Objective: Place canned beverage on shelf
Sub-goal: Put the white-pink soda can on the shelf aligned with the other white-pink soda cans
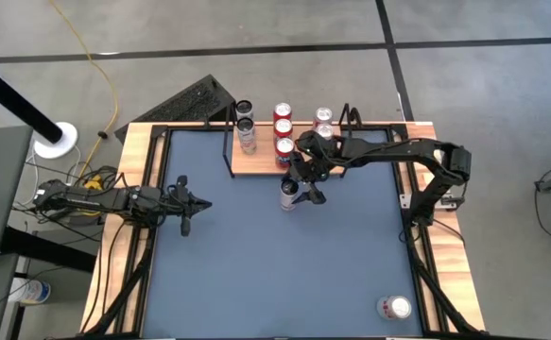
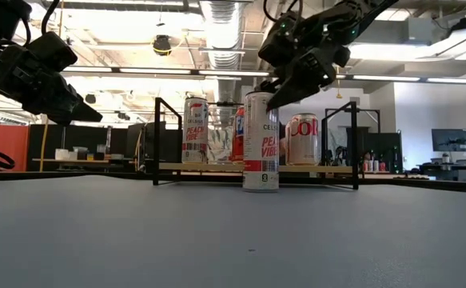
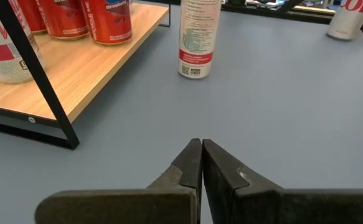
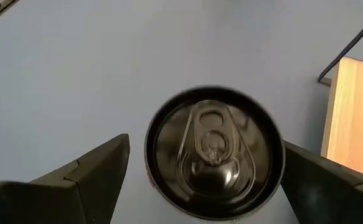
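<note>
On the blue-grey table (image 1: 275, 274), edged by a light-wood rim, two dark arms are seen, one at each side. Along the far edge the shelf (image 1: 256, 162), a light-wood board on a black wire frame, is stood, and several cans are carried on it: two tall pale ones (image 1: 246, 126) at one end, red ones (image 1: 283, 132) in the middle, and silver ones (image 1: 323, 121) at the other end. Just in front of the shelf, upright on the table surface and apart from the board, the tall slim canned beverage (image 2: 260, 142) is found. Directly above its top the right gripper (image 4: 200, 171) is held, fingers spread wide to either side of the lid, with no contact visible. Near the table's left side the left gripper (image 3: 201, 163) is kept pressed together, empty. Close to the near right corner a lone can (image 1: 395, 307) is set.
</note>
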### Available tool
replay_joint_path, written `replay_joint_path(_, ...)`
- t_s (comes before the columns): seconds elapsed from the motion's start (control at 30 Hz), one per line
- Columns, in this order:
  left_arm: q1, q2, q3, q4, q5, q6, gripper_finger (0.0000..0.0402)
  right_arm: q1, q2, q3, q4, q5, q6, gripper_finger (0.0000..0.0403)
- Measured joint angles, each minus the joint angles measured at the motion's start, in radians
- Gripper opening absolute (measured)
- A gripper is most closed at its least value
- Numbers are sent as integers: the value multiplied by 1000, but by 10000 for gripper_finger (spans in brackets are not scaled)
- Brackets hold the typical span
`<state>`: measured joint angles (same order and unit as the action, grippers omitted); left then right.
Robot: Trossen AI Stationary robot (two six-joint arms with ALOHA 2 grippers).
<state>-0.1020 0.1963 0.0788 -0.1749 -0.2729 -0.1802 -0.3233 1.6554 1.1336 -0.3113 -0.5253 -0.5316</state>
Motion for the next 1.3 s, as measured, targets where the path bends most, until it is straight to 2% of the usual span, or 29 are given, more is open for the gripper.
replay_joint_path(0.17,0,0,0,0,0,0,0,0,0,0,1,1,11,342)
replay_joint_path(0.33,0,0,0,0,0,0,0,0,0,10,-5,5,30,271)
replay_joint_path(0.5,0,0,0,0,0,0,0,8,2,74,-4,12,134,207)
replay_joint_path(0.57,0,0,0,0,0,0,0,22,1,111,2,37,183,205)
replay_joint_path(0.9,0,0,0,0,0,0,0,94,13,273,56,339,325,219)
replay_joint_path(1.07,0,0,0,0,0,0,0,75,98,400,3,348,366,216)
replay_joint_path(1.3,0,0,0,0,0,0,0,41,287,675,-142,337,376,215)
